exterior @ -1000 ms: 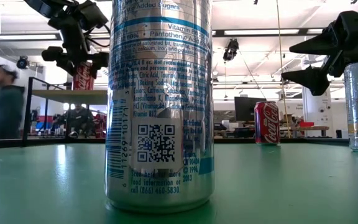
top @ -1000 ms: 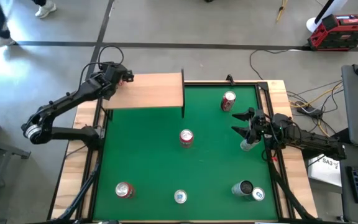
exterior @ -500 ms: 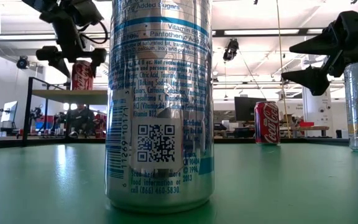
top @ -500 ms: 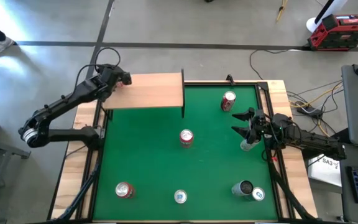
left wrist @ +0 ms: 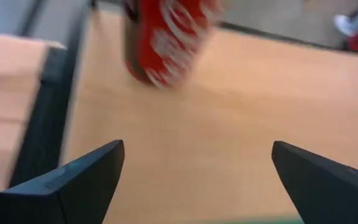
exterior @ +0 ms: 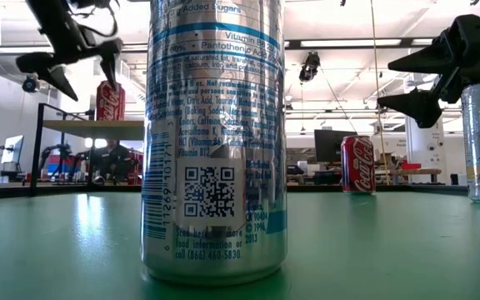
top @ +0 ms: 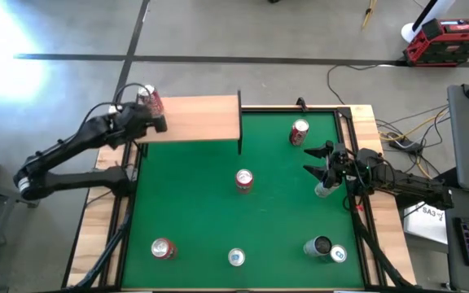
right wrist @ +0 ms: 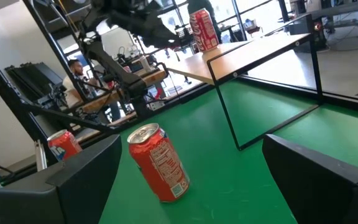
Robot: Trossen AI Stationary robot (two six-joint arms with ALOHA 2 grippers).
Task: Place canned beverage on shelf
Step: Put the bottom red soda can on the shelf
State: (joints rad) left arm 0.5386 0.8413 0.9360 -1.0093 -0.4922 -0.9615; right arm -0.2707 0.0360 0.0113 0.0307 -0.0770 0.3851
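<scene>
A red can point(top: 151, 102) stands upright on the shelf point(top: 194, 120), at its far left corner. The shelf is a light wood board on thin black legs at the far left of the green mat point(top: 218, 203). The left end effector point(top: 155, 124) sits just beside the can, a little nearer and not touching it. Its fingers point(left wrist: 86, 180) are spread wide and hold nothing (the left wrist view shows the can past the open gap).

The right end effector point(top: 320, 161) hangs over the right side of the mat, near a silver can point(top: 325, 189). It is open too, and empty.

More cans stand on the mat: a red one point(top: 300, 133) at the far right, a red one point(top: 244, 180) in the middle, a red one point(top: 163, 248) at the near left, a silver one point(top: 236, 257) at the near edge, and two more point(top: 326, 248) touching each other at the near right. The mat lies on a wooden desk point(top: 112, 195).
</scene>
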